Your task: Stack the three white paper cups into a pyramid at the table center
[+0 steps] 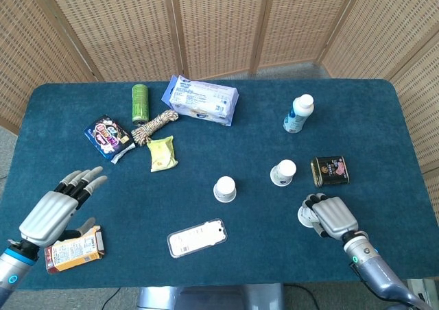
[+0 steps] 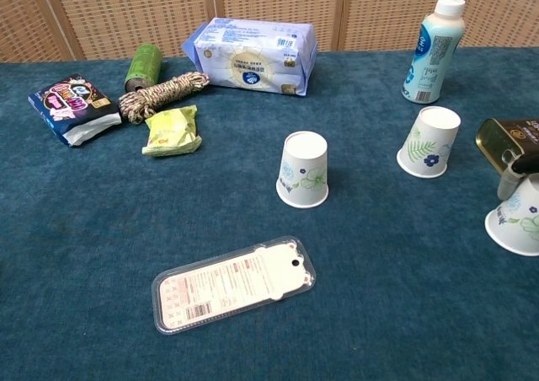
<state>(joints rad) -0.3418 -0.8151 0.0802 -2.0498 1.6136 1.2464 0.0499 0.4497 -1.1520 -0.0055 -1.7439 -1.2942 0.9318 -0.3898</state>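
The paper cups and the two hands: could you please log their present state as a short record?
centre cup: upside down, alone
middle cup: upside down, beside tin
right cup: under right hand, fingers curled over it
left hand: open, above snack box
pyramid: not begun

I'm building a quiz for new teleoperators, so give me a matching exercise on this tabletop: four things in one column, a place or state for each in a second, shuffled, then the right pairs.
Things
1. green can
2. white bottle
3. cup under the right hand
4. blister card

Places or states
A. lying flat near the front edge
B. upside down, at the right edge of the chest view
C. lying on its side by the coiled rope
D. standing upright, far right of the table

Pairs: 1-C, 2-D, 3-B, 4-A
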